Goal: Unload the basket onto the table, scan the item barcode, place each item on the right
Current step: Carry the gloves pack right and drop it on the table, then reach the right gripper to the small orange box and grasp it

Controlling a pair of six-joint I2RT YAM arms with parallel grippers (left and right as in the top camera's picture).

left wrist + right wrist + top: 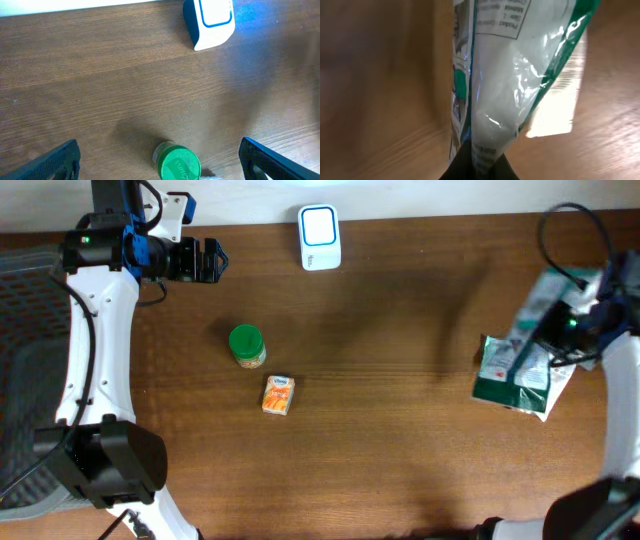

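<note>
Overhead view: your right gripper point(560, 320) is clamped on the green-white bag point(520, 365) near worktop's right edge; left gripper point(212, 262) spread wide, empty, by scanner point(319, 237).

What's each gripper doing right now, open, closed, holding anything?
Left gripper: open, holding nothing.
Right gripper: shut on the green and white bag.

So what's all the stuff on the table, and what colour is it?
scanner: one, white with blue trim, top middle edge of the table.
jar: one, green lid, left of centre.
small box: one, orange, just below the jar.
bag: one, green and white plastic, right side, pinched by the right gripper.
table: one, brown wood.
left gripper: one, black, open, top left.
right gripper: one, black, shut on the bag.
</note>
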